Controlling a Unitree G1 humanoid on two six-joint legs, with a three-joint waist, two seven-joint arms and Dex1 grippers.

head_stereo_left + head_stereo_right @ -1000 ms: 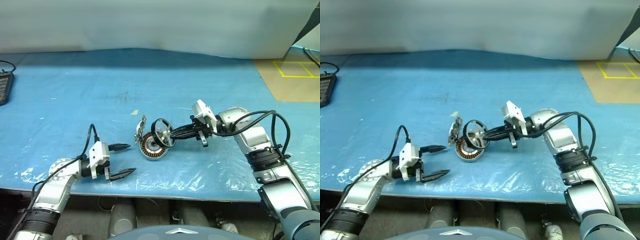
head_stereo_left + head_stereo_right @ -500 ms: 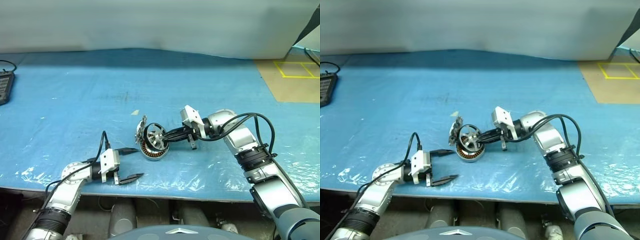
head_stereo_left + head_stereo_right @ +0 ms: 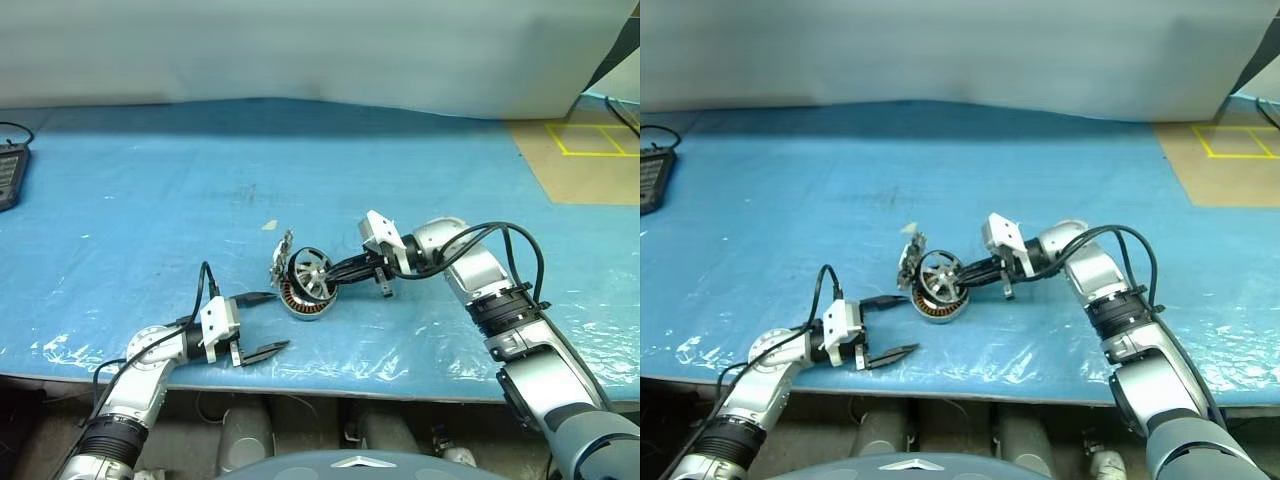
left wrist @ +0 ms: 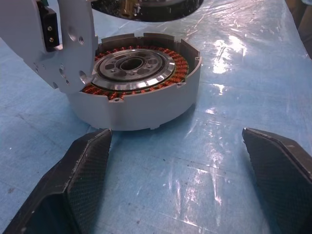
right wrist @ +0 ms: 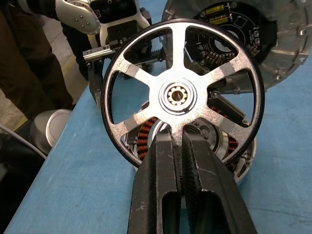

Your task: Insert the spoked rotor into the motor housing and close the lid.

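- While the right pincer (image 5: 181,146) stays out of the counter's reach, its two black fingers are clamped on a spoke of the spoked rotor (image 5: 183,95), holding the wheel tilted just above the motor housing (image 3: 303,297).
- Risk one: the rotor is tilted, so if let go without being laid flat it would likely strike the housing rim or the copper windings and jam or roll off.
- Risk two: a grip on one thin spoke looks likely to let the wheel swivel.
- Risk three: the lid (image 3: 280,258) leans on edge just behind the housing; a nudge could topple it.
- Nearby, the left pincer (image 3: 260,323) waits wide open and empty, low over the blue counter (image 3: 150,200), near the housing but not bracing it, so the housing may slide.
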